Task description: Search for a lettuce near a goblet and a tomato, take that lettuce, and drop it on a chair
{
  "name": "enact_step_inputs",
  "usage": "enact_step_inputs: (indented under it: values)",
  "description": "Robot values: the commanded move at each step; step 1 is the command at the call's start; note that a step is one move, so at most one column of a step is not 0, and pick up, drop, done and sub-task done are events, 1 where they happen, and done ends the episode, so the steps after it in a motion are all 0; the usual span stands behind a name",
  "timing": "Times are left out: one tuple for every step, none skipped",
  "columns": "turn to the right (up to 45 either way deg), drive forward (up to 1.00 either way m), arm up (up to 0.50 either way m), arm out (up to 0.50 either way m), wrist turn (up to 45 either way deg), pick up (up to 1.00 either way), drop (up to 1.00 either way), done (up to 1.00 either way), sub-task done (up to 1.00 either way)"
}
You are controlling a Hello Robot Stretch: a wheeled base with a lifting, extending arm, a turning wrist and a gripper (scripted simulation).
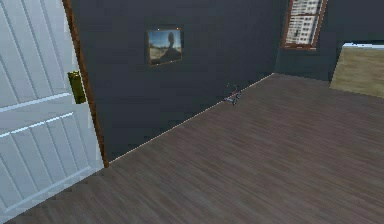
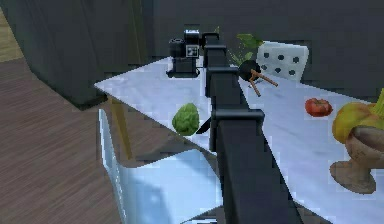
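Arm (image 2: pixel 240 160) above table (image 2: pixel 150 86); jaws beyond lettuce (image 2: pixel 186 118); whether holding anything, unclear.

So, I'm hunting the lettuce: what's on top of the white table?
Green lettuce, a red tomato and a tan footed vessel; the arm covers part of the table.

- a white tabletop (image 2: pixel 150 85) is seen over dark wood floor (image 2: pixel 50 140).
- a green lettuce (image 2: pixel 185 118) is set on it near the front edge.
- a red tomato (image 2: pixel 317 106) is laid toward the arm side view's right, apart from the lettuce.
- a tan footed goblet (image 2: pixel 355 165) is stood near the tomato, at the right edge.
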Motion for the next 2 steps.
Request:
enact_step_inputs:
  values:
    - [0.0, 0.00, -0.24, 0.00, 0.0, 0.00, 0.00, 0.00, 0.00]
    - [0.0, 0.00, 0.00, 0.00, 0.0, 1.00, 0.00, 0.00, 0.00]
